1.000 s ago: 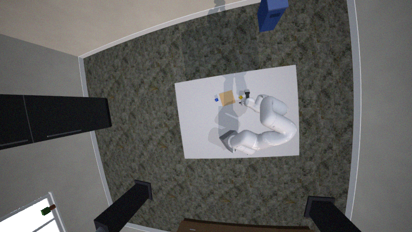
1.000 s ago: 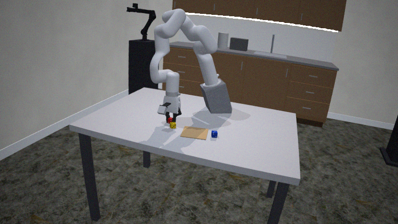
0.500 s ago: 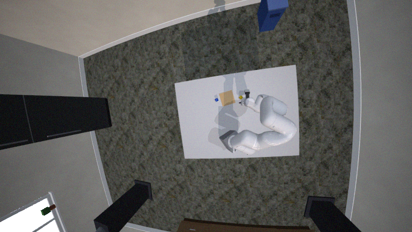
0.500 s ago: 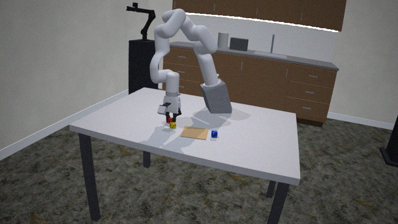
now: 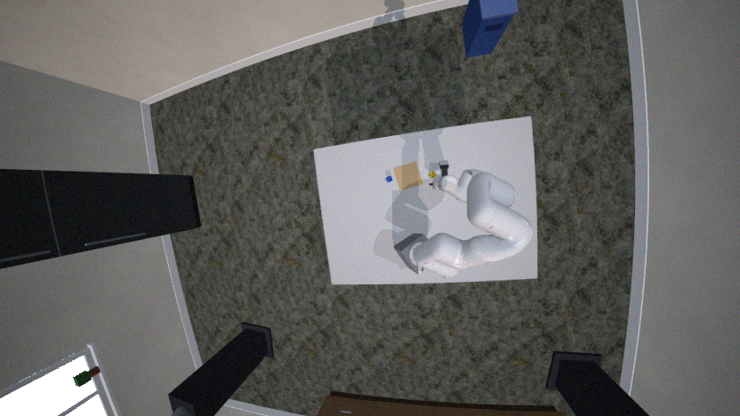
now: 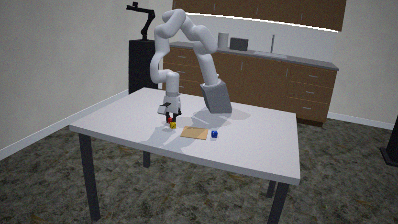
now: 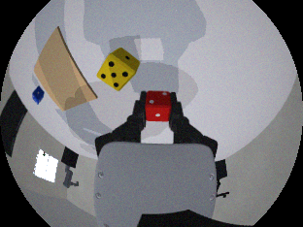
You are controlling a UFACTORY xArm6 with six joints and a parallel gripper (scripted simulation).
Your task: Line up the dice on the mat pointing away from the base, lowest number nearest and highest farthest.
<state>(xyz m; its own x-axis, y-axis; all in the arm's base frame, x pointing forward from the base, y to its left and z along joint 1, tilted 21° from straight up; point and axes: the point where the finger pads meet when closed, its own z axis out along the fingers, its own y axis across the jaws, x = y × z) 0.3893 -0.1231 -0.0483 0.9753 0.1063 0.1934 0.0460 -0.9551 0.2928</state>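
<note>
3 dice still need a place on the mat (image 5: 408, 176) (image 6: 194, 133) (image 7: 63, 73), and I judge the step in hand to be picking up the red die (image 6: 169, 120) (image 7: 158, 106). To do it well, I'd confirm the pinch, raise the die straight up without twisting it, and clear the yellow die (image 5: 432, 174) (image 6: 172, 125) (image 7: 117, 69) nearby before going across. Its number decides its slot, lowest nearest the base (image 5: 411, 251) (image 6: 216, 98); I can't safely tell which red face is uppermost, so I'd settle that first — then set it down flat and low, opening gently so it doesn't tip. The gripper (image 5: 437, 184) (image 6: 171, 121) (image 7: 157, 99) looks clamped on the red die, 1 finger against each of 2 opposite sides, with the die centred between the tips and off the mat. The blue die (image 5: 389, 179) (image 6: 214, 134) (image 7: 38, 95) sits beyond the mat's other side.
</note>
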